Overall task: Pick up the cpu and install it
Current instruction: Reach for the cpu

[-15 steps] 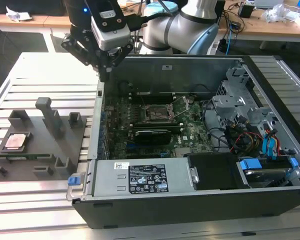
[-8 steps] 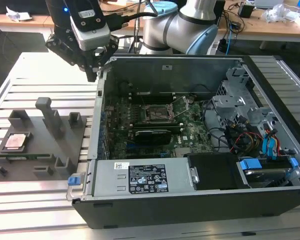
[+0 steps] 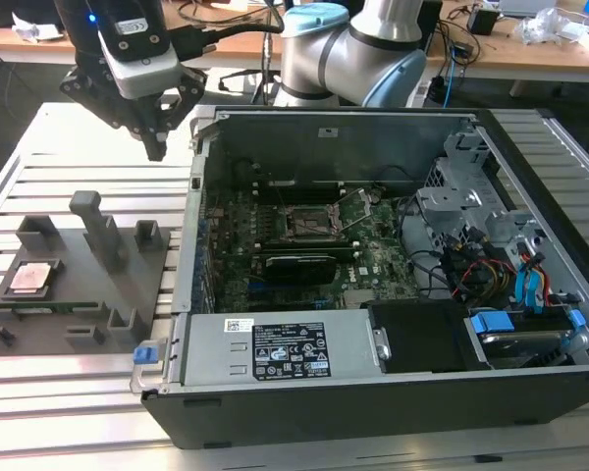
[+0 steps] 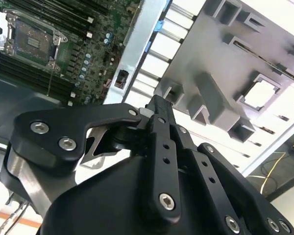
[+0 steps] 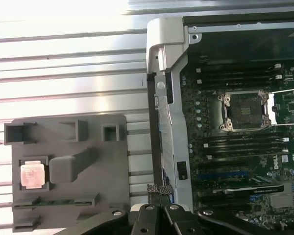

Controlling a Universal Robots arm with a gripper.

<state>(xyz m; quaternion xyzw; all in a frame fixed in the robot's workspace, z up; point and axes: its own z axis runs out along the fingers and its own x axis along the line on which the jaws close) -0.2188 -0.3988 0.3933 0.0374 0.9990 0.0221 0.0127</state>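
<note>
Exterior view, clock face read on that picture. The gripper (image 3: pixel 157 147) hangs above the slatted surface (image 3: pixel 69 177), between the grey holder (image 3: pixel 128 285) and the open computer case (image 3: pixel 275 353). Its fingers are drawn together with nothing between them, as the first wrist view confirms (image 5: pixel 159 189).

The cpu (image 3: pixel 31 278) lies flat, metal face up, in a square pocket of the holder. It sits at roughly 7 o'clock from the gripper, lower, and well apart from it. The chip is square, so it has no long axis; its edges run parallel to the pocket walls (image 5: pixel 32 175).

The socket (image 3: pixel 309 224) on the board inside the case lies at about 4 o'clock from the gripper. We judge it open and unfilled (image 5: pixel 245 111).

Holder contents: the cpu in its pocket and a thin green-edged strip (image 5: pixel 54 200) in a long slot. The other pockets look bare.
</note>
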